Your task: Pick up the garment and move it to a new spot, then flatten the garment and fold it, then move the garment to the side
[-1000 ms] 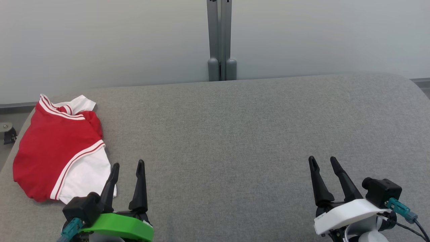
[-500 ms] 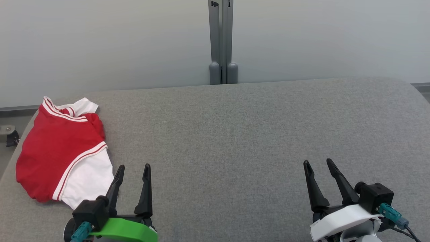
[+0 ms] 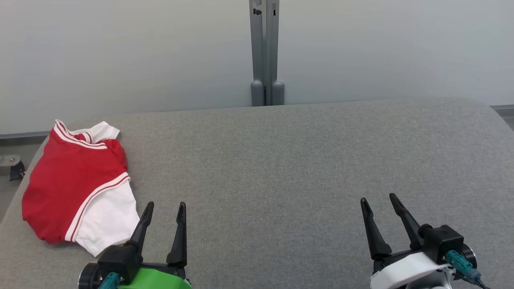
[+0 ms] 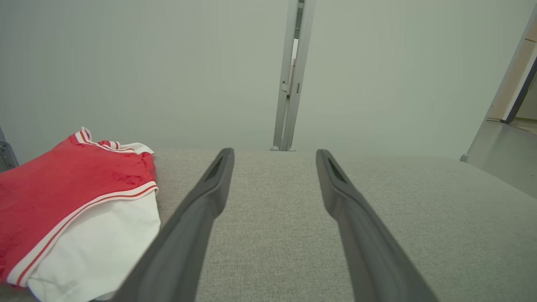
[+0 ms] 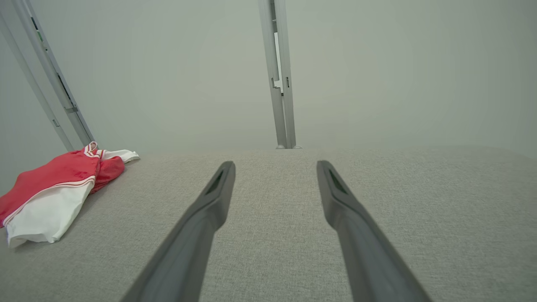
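The left gripper (image 3: 166, 204) has its two dark fingers spread wide and nothing is between them; the right gripper (image 3: 377, 198) is the same, wide apart and empty. Both point forward over the grey padded table (image 3: 281, 160), toward the grey post (image 3: 264, 52) at its far edge. The red and white T-shirt (image 3: 72, 180) lies just to the left of the left gripper and a little ahead of it, as a loose bundle with the white sleeve toward the gripper and the striped edge at the far end. From the left wrist view the T-shirt (image 4: 71, 184) is close beside the left finger; I cannot tell if the finger touches the sleeve. From the right gripper (image 5: 275, 163) the T-shirt (image 5: 50, 184) is well apart, far to its left. Because the T-shirt is still crumpled, neither flattened nor folded, I judge that the work on it is still to come. For that, the left gripper must turn left and go down onto the white sleeve before it closes.
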`<state>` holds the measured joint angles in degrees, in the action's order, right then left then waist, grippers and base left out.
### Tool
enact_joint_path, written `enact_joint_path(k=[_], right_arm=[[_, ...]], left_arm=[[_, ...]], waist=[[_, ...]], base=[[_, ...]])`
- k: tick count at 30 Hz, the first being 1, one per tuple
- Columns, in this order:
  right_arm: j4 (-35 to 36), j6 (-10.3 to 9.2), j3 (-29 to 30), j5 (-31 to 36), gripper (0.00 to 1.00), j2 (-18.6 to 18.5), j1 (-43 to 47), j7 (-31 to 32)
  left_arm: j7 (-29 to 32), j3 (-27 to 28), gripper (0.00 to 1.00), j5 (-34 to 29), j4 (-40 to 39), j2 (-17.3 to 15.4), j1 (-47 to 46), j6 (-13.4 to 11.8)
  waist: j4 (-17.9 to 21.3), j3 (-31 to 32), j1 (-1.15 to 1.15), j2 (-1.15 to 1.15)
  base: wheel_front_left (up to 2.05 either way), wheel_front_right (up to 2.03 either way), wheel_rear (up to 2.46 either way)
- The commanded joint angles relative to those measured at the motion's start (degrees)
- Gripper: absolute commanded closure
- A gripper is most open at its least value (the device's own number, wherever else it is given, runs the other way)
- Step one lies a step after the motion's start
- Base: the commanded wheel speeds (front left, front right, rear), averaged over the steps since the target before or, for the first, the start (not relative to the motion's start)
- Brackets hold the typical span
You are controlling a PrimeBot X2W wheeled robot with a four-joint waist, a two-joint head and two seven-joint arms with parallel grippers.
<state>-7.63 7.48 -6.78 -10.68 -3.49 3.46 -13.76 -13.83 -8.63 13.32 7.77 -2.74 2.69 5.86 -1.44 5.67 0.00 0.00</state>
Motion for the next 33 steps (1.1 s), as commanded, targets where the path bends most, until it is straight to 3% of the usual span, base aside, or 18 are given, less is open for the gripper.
enact_joint_path(k=[1, 11, 33], right_arm=[[0.2, 0.02, 0.1, 1.1, 0.00, 0.0, 1.0, -0.6], [0.3, 0.03, 1.3, 4.9, 0.00, 0.3, 2.1, -1.5], [0.2, 0.03, 3.4, 4.0, 0.00, 0.6, 1.1, -1.5]], left_arm=[[-0.5, 0.1, 0.00, -1.2, 0.0, -0.2, 0.7, -0.3], [-1.5, -0.3, 0.00, -3.9, 0.6, -0.3, 1.8, 0.1], [-1.3, 0.7, 0.00, -3.2, 2.1, -0.3, 0.9, 0.4]], waist=[[0.1, 0.6, 0.00, 0.00], [0.0, 1.5, 0.00, 0.00], [0.1, 1.3, 0.00, 0.00]], base=[[0.00, 0.00, 0.00], [0.00, 0.00, 0.00], [0.00, 0.00, 0.00]])
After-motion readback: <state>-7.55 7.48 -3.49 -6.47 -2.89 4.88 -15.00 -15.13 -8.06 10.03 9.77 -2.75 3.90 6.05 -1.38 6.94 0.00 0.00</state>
